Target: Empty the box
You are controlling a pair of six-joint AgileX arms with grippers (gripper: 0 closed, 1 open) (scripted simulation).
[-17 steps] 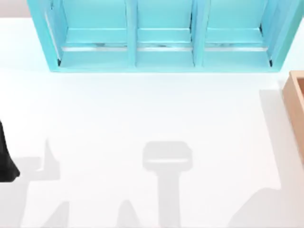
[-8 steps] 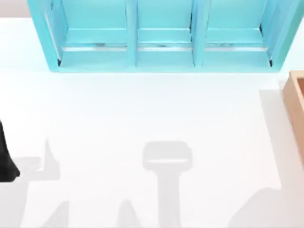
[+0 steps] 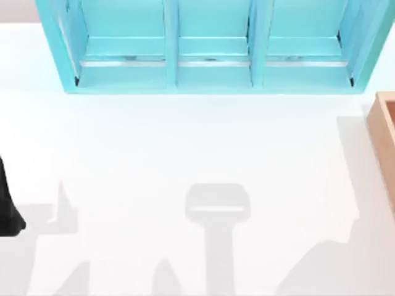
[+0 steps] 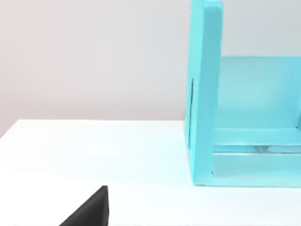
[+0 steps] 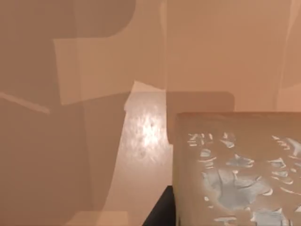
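The box (image 3: 384, 140) is a tan crate whose left wall shows at the right edge of the top view. The right wrist view looks at its tan inner walls (image 5: 94, 94) from close up. Close to that camera is a large brownish block (image 5: 235, 174) with many pale, shiny patches on its face. A dark part of my right gripper (image 5: 160, 213) lies against the block's lower corner. My left arm (image 3: 6, 209) is parked at the table's left edge, and a dark part of my left gripper (image 4: 90, 210) shows over the white table.
A turquoise shelf unit (image 3: 210, 49) with three compartments stands along the back of the white table (image 3: 185, 142); its side wall (image 4: 204, 94) is close to the left wrist camera. Arm shadows fall across the front of the table.
The shadow at the table's front right has spread a little to the left. The left arm, shelf and box have not moved.
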